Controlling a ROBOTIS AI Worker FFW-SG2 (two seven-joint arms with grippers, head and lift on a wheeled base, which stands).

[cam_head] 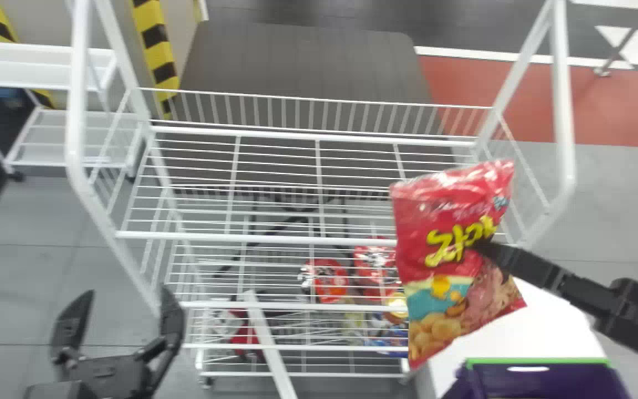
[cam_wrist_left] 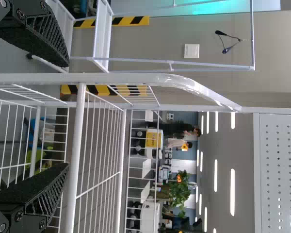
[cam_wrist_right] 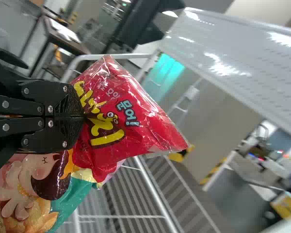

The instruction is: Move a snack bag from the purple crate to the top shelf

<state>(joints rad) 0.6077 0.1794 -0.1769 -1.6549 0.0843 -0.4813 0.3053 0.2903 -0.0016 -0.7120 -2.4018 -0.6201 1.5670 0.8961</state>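
Note:
In the head view my right gripper (cam_head: 485,250) is over the right part of the rack, shut on a red snack bag (cam_head: 452,216). The bag hangs in front of the right end of the top shelf (cam_head: 274,239). In the right wrist view the gripper (cam_wrist_right: 82,116) pinches the side edge of the snack bag (cam_wrist_right: 131,121). My left gripper (cam_head: 122,327) stands open and holds nothing, left of the rack's front. The left wrist view has the gripper (cam_wrist_left: 63,116) with fingers wide apart beside the rack's white frame. The purple crate (cam_head: 546,379) is at the bottom right.
Several snack packs (cam_head: 324,280) lie on a lower shelf of the rack. A white surface (cam_head: 540,327) lies behind the crate. The rack's upright side frames (cam_head: 78,111) rise at left and right, and a white cart (cam_head: 47,61) stands at the back left.

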